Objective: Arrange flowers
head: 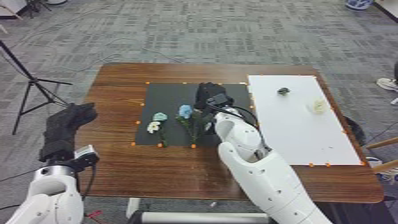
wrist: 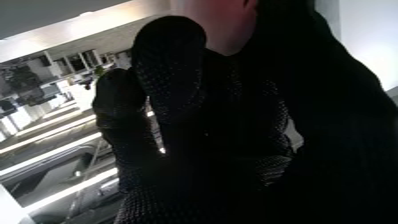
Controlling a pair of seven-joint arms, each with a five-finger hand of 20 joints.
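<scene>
Reaching in from the bottom edge of the head view, the white right arm [head: 266, 180] has its black-gloved right hand [head: 210, 93] at the far edge of a black rectangular mat [head: 173, 95], towards its right side. I cannot tell whether that hand holds anything. On the same mat, left of the right arm, lie a pale teal flower [head: 160, 116], a small white flower [head: 153, 127] just nearer the robot, and a light blue flower [head: 185, 111] with green leaves and stem. A white rectangular sheet [head: 302, 140] is to the right of the mat, bearing a small dark green piece [head: 283, 91] and a cream-white flower [head: 317, 105]. Both lie on the brown wooden tabletop [head: 160, 172], with small orange markers around their edges. The black-gloved left hand [head: 69, 121] is at the tabletop's left edge, nearly closed and holding nothing, well apart from the flowers.

In the right wrist view, the right hand [wrist: 169, 70] is dark against the bright room. A blurred pinkish-red surface [wrist: 222, 25] shows beyond it; I cannot tell what it is.
</scene>
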